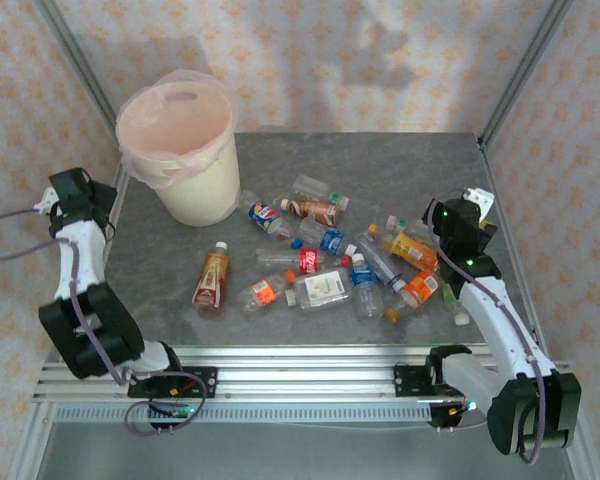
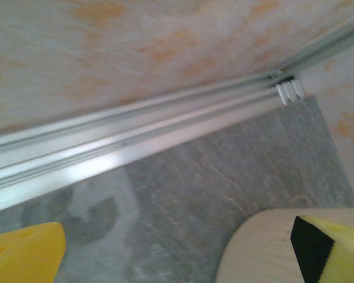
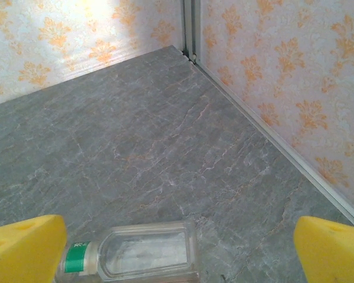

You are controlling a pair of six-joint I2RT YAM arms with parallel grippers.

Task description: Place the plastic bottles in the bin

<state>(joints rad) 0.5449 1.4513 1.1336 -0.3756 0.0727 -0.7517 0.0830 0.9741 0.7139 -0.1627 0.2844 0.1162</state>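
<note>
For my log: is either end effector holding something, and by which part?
Nothing is held: the left end effector and the right end effector are both open.

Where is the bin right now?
In the top view the bin stands at the far left corner of the table, left of the scattered plastic bottles; nearest its base lies a blue-labelled bottle.

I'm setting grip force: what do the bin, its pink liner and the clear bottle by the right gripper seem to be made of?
The bin looks like rigid plastic, matte cream, with smooth moulded walls. Its pink liner seems to be thin plastic film: it crinkles and drapes over the rim. The clear bottle is probably thin glossy plastic, since the table shows through it.
</note>
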